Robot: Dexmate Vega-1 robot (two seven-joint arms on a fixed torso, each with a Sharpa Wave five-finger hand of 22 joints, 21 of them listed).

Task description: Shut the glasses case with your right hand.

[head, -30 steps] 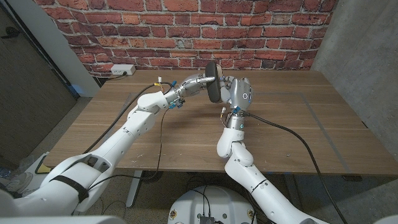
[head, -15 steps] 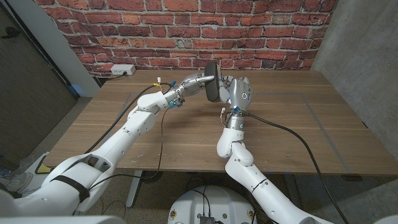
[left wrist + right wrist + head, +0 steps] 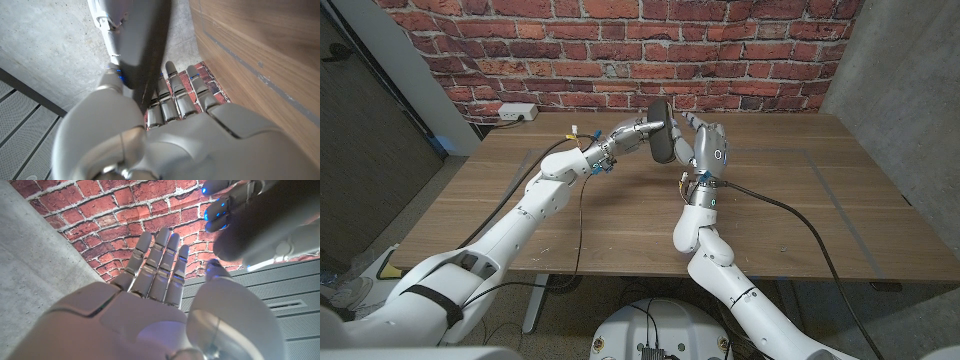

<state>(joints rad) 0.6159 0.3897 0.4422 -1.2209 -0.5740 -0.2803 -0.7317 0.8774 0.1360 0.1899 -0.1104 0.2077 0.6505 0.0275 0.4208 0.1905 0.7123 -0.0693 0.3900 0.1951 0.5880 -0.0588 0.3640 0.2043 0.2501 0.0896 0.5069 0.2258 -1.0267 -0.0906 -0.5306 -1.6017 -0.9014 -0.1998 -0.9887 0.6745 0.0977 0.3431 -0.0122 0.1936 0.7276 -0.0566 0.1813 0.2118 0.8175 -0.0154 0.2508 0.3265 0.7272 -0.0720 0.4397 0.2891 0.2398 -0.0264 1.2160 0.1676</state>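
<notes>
glasses case (image 3: 662,132) pinched in left hand (image 3: 638,131), held above tabletop (image 3: 800,200) | long axis upright | right hand (image 3: 706,146) just beside case, fingers spread, grasping nothing

Bare wooden table (image 3: 620,215) with a faint inlaid line.

At the frame's upper middle, the glasses case (image 3: 662,131) sits between the left hand (image 3: 638,131) and the right hand (image 3: 708,146), above the table (image 3: 790,200).
</notes>
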